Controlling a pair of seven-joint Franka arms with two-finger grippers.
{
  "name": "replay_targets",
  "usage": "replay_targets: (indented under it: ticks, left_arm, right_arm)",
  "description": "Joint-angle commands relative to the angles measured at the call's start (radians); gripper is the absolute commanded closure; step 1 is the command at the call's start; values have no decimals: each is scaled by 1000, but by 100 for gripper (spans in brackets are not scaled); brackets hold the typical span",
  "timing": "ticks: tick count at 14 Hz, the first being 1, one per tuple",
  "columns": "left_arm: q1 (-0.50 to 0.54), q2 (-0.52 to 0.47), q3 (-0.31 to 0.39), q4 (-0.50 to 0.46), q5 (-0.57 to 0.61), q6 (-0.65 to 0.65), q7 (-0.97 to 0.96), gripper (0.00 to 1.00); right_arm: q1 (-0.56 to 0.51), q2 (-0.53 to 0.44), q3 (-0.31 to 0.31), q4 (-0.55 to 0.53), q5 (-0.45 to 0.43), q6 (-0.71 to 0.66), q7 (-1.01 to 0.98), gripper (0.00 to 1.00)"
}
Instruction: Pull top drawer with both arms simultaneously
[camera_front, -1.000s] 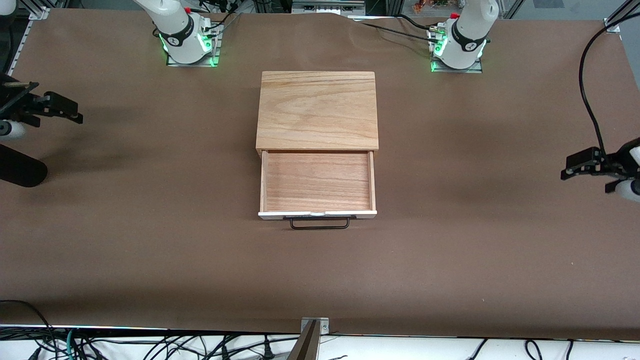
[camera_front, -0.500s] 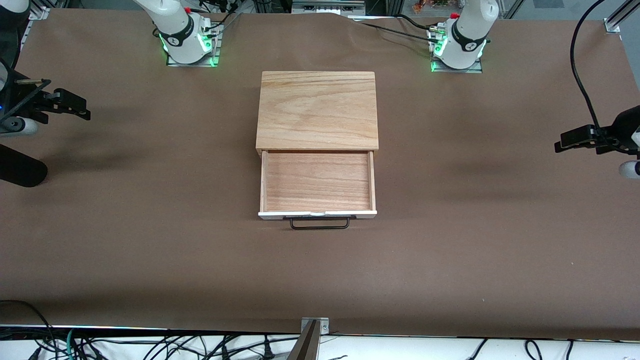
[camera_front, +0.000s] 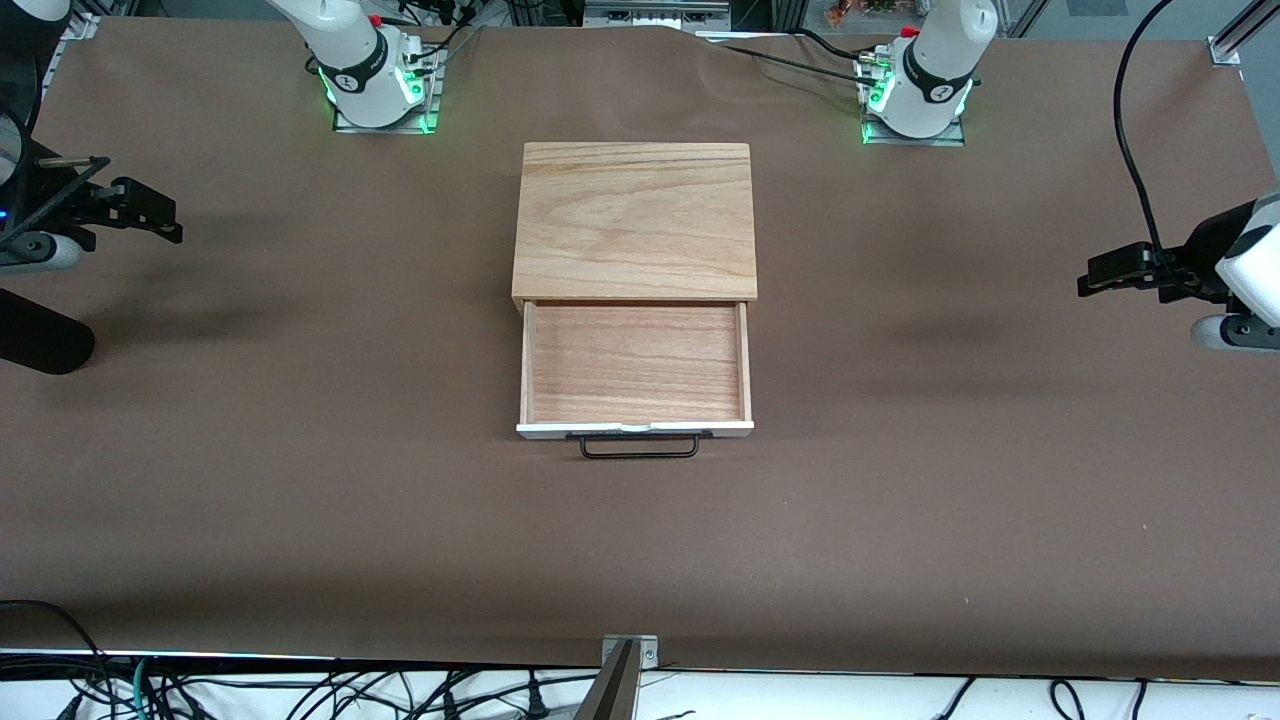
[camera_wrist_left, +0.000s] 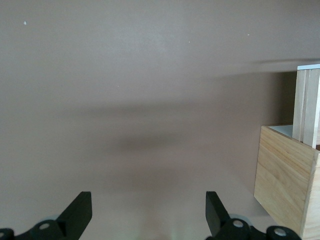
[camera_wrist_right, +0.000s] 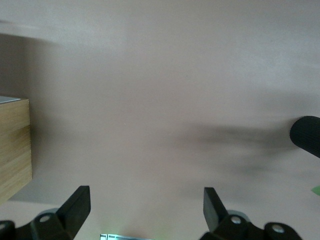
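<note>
The top drawer (camera_front: 635, 363) stands pulled out of the low cabinet (camera_front: 635, 220) at the table's middle. Its white front panel (camera_front: 635, 427) and black wire handle (camera_front: 640, 446) face the front camera, and its reddish wood floor is bare. My right gripper (camera_front: 172, 222) is open and empty over the table at the right arm's end, well away from the drawer. My left gripper (camera_front: 1088, 275) is open and empty over the table at the left arm's end. The left wrist view shows its open gripper (camera_wrist_left: 147, 207), the cabinet's side (camera_wrist_left: 285, 175) and the drawer's side (camera_wrist_left: 307, 105). The right wrist view shows its open gripper (camera_wrist_right: 145, 202) and the cabinet's side (camera_wrist_right: 12, 145).
A black cylinder (camera_front: 40, 343) juts in at the right arm's end of the table, nearer the front camera than the right gripper; it also shows in the right wrist view (camera_wrist_right: 306, 135). The arm bases (camera_front: 375, 85) (camera_front: 920, 90) stand at the table's back edge. Brown table surface (camera_front: 300, 480) surrounds the cabinet.
The left gripper has drawn in toward the cabinet and shifted up in the front view. The right gripper has shifted only slightly. The drawer has not moved.
</note>
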Motion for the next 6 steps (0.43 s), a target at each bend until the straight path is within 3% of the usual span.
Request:
replay_targets:
  ticks: [1, 6]
  left_arm:
    - [-4, -20, -4, -29, 24, 13, -10, 0]
    - [-6, -19, -4, -28, 19, 13, -10, 0]
  right_arm:
    - [-6, 10, 7, 21, -3, -9, 9, 0]
    - [-6, 10, 9, 21, -3, -4, 6, 0]
